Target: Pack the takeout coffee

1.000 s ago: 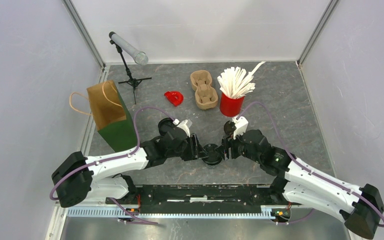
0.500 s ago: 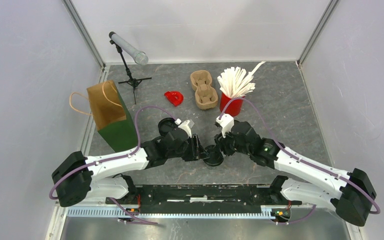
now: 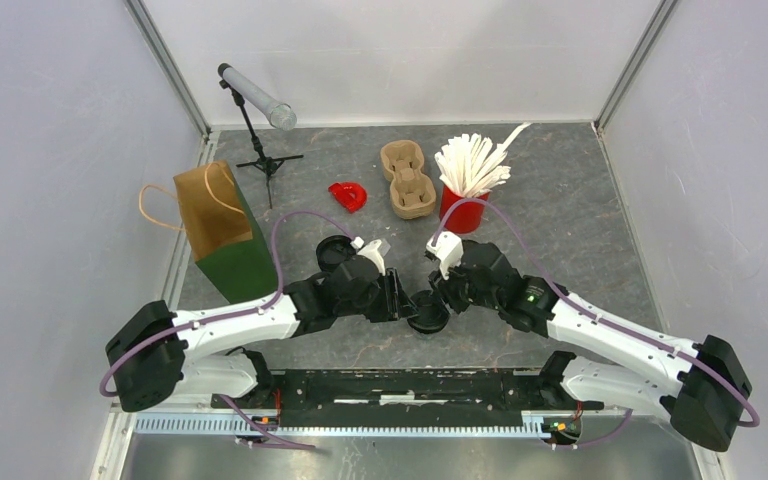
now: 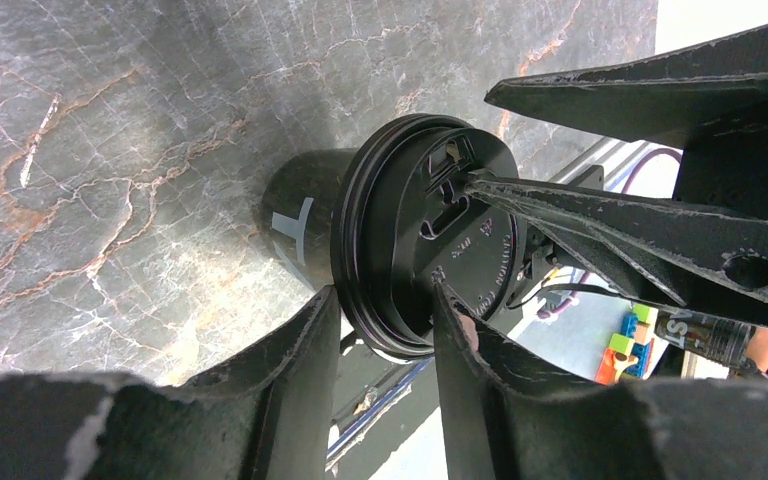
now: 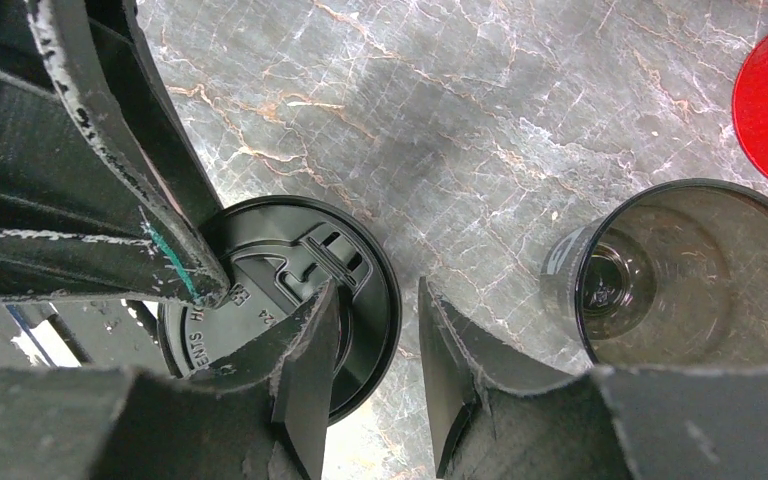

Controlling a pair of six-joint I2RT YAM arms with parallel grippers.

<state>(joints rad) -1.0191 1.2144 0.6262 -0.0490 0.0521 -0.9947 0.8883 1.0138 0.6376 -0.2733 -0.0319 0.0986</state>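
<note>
Black coffee cup lid (image 4: 400, 250) is pinched at its rim by my half-closed left end effector (image 4: 385, 300); my right end effector (image 5: 376, 290), half-closed astride that rim, should press down evenly.

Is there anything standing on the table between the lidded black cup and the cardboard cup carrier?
Nothing visible stands on that line: bare table runs from the lidded black cup to the cardboard cup carrier. An open empty cup and the red cup of stirrers stand to the right of the path.
</note>
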